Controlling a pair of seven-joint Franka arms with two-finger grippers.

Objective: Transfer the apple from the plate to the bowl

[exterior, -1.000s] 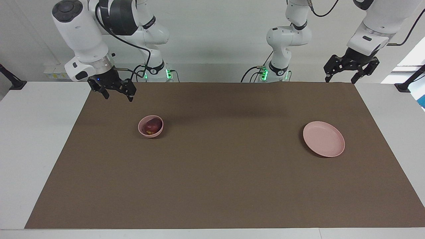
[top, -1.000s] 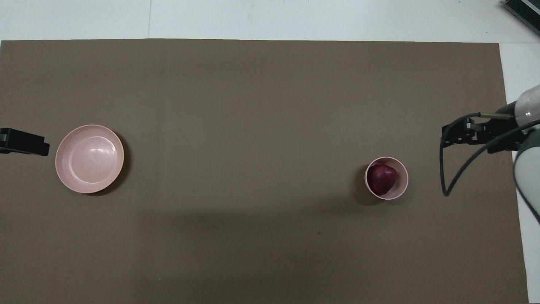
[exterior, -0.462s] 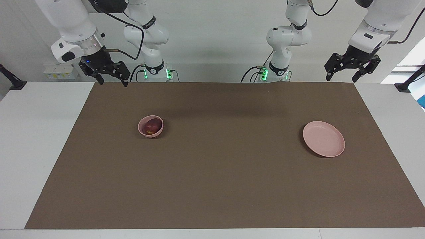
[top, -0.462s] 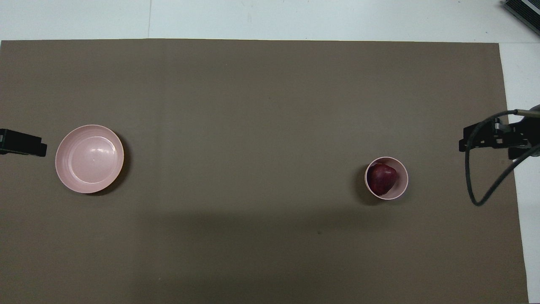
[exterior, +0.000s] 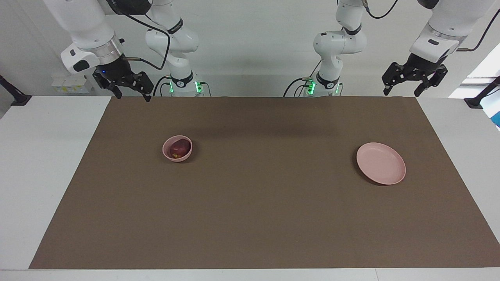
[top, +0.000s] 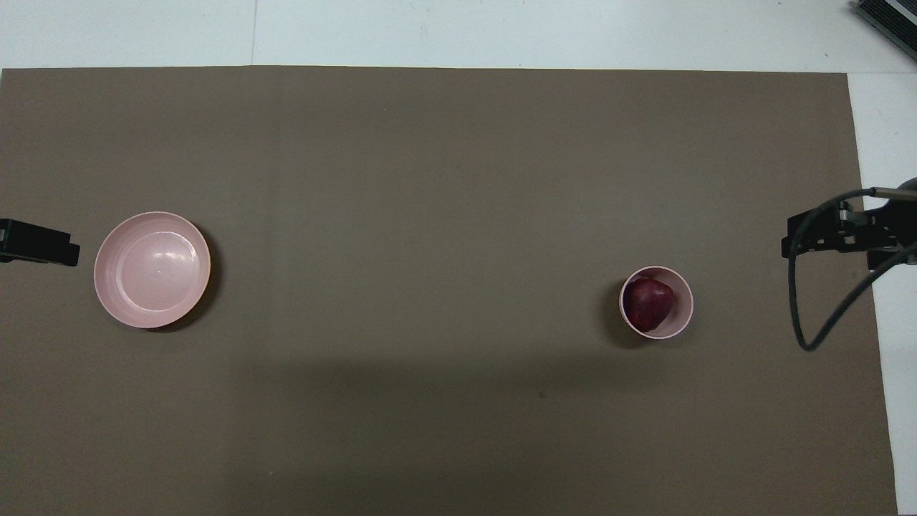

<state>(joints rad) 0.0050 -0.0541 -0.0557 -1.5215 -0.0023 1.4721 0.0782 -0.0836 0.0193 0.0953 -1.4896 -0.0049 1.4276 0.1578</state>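
1. you see the apple sitting inside the bowl, dark red with a yellowish patch low on the side turned away from the robots; in the overhead view it fills much of the bowl's hollow.
2. the bowl stands on the brown mat toward the right arm's end of the worktop.
3. the plate lies flat on the mat toward the left arm's end, well apart from the bowl, with nothing on it.
4. your right end effector hangs in the air over the middle of the mat's short edge, at the right arm's end; it is released, fingers spread, grasping nothing.
5. your left end effector hangs over the middle of the mat's short edge at the left arm's end, also released, fingers apart and empty.
6. neither end effector touches the bowl, the apple or the plate; both are well clear of them.
7. a black cable loops down from the right wrist.
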